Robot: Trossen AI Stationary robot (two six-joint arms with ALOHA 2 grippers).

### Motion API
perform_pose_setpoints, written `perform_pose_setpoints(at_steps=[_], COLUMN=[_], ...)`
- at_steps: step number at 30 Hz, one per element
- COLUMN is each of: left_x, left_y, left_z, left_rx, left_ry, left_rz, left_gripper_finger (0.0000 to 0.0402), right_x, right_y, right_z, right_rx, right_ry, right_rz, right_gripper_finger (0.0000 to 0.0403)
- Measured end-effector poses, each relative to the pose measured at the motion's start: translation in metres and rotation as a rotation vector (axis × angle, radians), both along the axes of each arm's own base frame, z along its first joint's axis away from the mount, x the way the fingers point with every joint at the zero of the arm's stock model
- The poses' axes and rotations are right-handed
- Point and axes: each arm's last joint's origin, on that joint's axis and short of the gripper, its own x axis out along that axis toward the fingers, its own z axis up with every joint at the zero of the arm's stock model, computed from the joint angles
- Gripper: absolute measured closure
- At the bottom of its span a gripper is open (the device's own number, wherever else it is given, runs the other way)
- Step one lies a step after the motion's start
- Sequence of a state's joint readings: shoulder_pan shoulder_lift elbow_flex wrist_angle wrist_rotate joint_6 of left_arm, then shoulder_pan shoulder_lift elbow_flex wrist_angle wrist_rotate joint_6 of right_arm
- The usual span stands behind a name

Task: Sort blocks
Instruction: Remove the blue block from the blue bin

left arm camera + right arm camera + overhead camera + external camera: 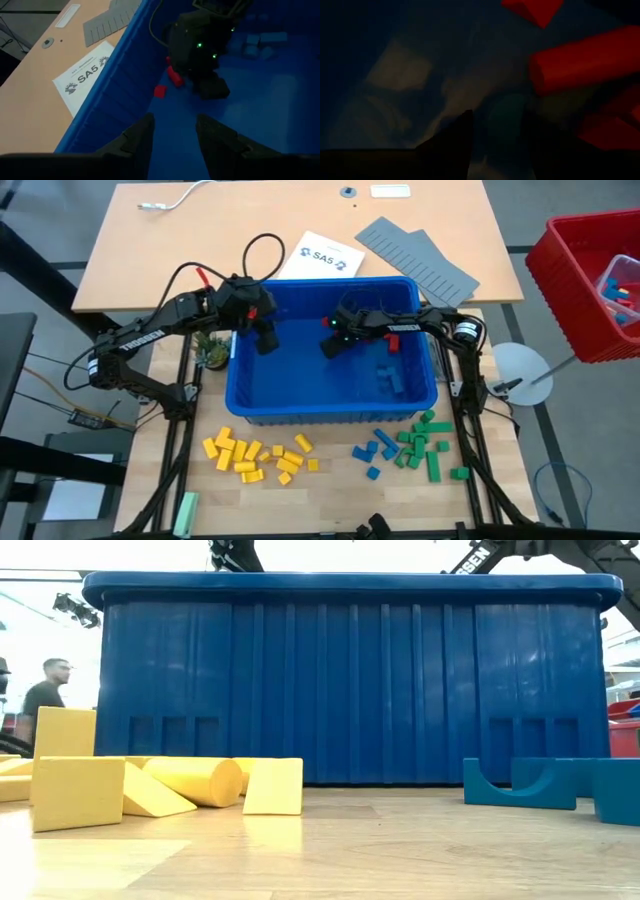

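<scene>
1. Light wood table (pixel 330 500); blue bin (pixel 250 395) at centre. Grey ridged panels (pixel 420 255) and SA5 sheet (pixel 318 257) at 12 o'clock, red crate (pixel 560 270) at 2 o'clock. Person (pixel 45 690) in the room behind.
2. Sorted blocks at 6 o'clock: yellow (pixel 255 458), blue (pixel 375 452), green (pixel 428 448); a few blue ones (pixel 390 378) and red ones (pixel 167 82) lie in the bin.
3. Left gripper (pixel 172 132) high above the bin, fingers apart, empty.
4. Right gripper (pixel 495 132) low over the red blocks (pixel 585 65); fingers apart, grip too dark to tell.
5. Low view: smooth wedges, a cylinder, arches.
</scene>
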State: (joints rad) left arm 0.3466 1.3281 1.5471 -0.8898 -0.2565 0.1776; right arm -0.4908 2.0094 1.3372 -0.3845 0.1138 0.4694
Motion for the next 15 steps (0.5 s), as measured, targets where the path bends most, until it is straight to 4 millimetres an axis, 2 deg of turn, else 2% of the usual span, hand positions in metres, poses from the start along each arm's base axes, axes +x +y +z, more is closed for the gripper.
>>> perform_pose_setpoints(at_steps=[10, 13, 15], left_x=[0.000, 0.000, 0.000], left_y=[0.000, 0.000, 0.000], left_z=[-0.001, 0.000, -0.001], left_rx=[-0.003, -0.003, -0.004], left_ry=[0.007, 0.005, 0.006], left_rz=[0.001, 0.001, 0.001], left_gripper_finger=[0.0243, 0.0243, 0.0243], right_x=[0.000, 0.000, -0.003], right_y=[0.000, 0.004, 0.008], right_z=[0.001, 0.008, 0.021], right_rx=[-0.042, -0.048, -0.066], right_ry=[0.036, 0.030, 0.021], right_rz=[0.088, 0.131, 0.155], right_gripper_finger=[0.0331, 0.0334, 0.0334])
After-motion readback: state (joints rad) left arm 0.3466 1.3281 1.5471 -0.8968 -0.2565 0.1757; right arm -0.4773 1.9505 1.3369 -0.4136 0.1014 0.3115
